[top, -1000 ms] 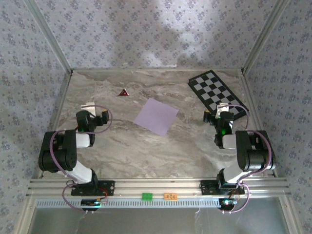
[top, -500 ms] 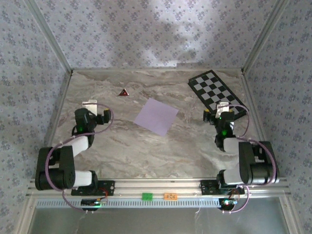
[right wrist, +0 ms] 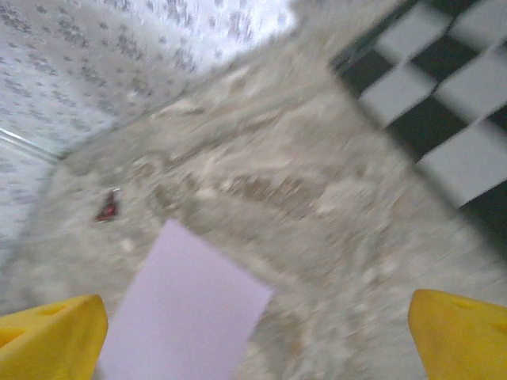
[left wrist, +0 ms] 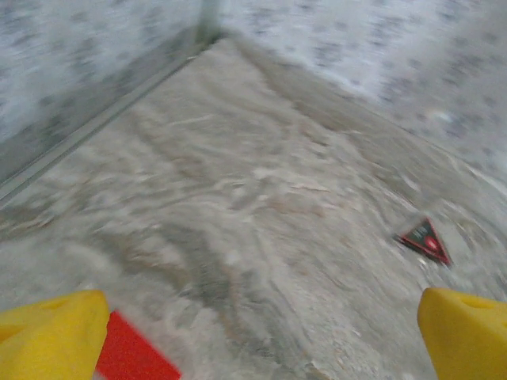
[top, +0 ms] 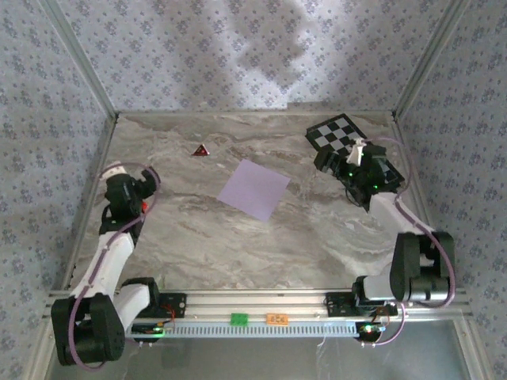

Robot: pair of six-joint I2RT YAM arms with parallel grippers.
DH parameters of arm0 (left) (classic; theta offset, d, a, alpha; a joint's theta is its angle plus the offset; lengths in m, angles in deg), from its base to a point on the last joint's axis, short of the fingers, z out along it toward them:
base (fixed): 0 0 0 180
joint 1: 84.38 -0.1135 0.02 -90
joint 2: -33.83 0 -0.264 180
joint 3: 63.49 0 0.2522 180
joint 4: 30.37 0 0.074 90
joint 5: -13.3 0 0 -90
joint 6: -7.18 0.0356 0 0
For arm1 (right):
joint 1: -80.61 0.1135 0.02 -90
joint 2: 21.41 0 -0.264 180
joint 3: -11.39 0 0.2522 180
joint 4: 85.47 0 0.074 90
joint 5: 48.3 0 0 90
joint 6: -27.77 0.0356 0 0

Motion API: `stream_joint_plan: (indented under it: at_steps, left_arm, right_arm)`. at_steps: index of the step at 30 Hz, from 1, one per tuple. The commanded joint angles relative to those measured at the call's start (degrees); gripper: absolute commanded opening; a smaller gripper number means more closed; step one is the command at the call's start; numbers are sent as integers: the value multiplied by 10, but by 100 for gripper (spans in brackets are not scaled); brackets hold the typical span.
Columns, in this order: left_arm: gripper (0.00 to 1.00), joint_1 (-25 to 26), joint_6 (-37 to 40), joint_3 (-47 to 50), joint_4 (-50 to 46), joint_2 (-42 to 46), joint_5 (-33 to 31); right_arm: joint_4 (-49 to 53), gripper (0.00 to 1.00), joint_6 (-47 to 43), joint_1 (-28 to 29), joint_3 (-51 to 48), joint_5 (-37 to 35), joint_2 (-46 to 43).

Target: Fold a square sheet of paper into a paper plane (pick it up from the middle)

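A smooth, flat lilac paper (top: 254, 189) square lies mid-frame on the veined marbled bench (top: 238, 253). The left pincer (left wrist: 257, 332) and right pincer (right wrist: 257, 336) gape empty, the right one now farther up-frame.

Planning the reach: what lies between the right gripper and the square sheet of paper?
Nothing but bare marbled tabletop, seen in the top external view.

No words or numbers can be read; the small green tag (top: 238, 319) and the small orange tag (top: 277, 319) on the grey metal rail (top: 261, 302) are too tiny to make out
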Motion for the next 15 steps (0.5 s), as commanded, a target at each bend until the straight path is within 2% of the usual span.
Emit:
stream_joint_plan:
  at_steps: [1,4,5,9,11,15]
  left_arm:
    - [100,-12,-84,-67,-163,-17,-24]
    - [100,-19,-46,-105,-193,-66,87]
    - [100,-19,-46,-112,-198,-81,113]
    - [100,-30,-71,-121,-236,-97,130]
    - [100,-32,-83,-113,-253,-83,112]
    - [100,-45,-80,-88,-247,-40,170]
  right_arm:
    - [29,100,97,77,33,50,43]
    - [169,100,42,181,125,-90,91]
    - [191,100,39,212,149,-116,112]
    - [251,100,44,310,232,-206,187]
    - [269,100,49,344,271,-242,215]
    - [267,100,75,372,302,-246,252]
